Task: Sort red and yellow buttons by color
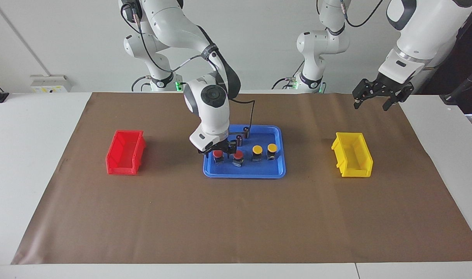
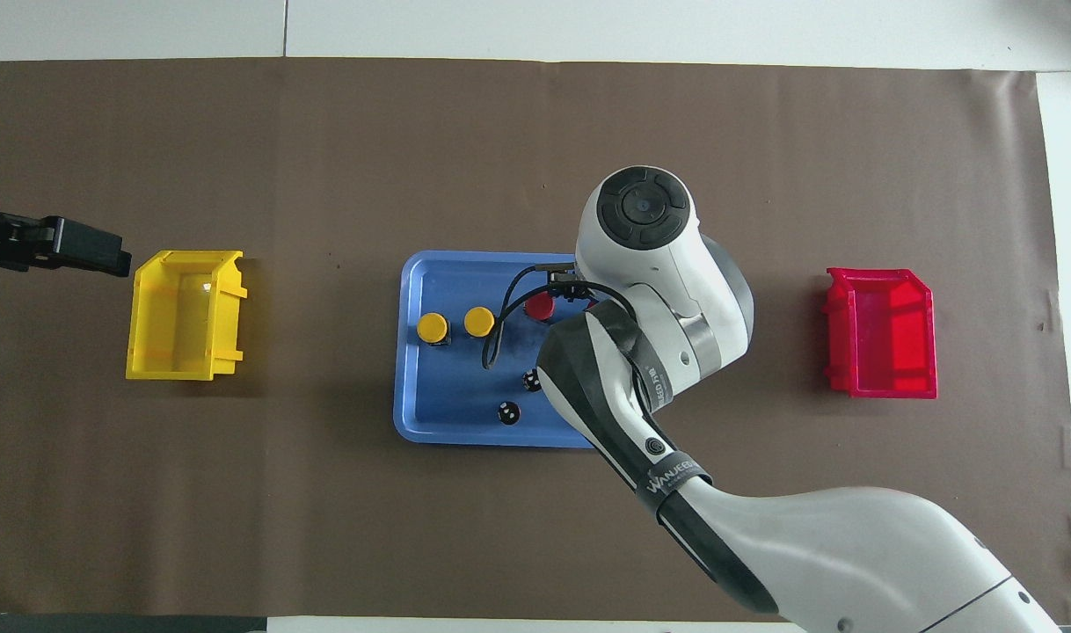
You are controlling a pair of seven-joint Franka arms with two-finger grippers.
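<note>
The right gripper [image 1: 219, 152] was low over the blue tray [image 1: 276, 133], at the red button [image 1: 217, 154] that stood nearest the right arm's end. Its fingers stood on either side of the cap, but I could not tell if they already pinched it. The second red button [image 1: 238, 155] stood just beside, and the two yellow buttons [image 1: 264, 148] were next in the same row. The buttons looked small, light and stiff. The domed cap is probably slippery, so the dark blocky base seemed the better place to hold. The left gripper [image 1: 372, 99] waited with fingers spread, in the air near the yellow bin [image 1: 352, 159]. The red bin [image 1: 125, 152] and the tray rested on brown paper [image 1: 236, 217] on a white table [image 1: 30, 128], before a plain white wall.
</note>
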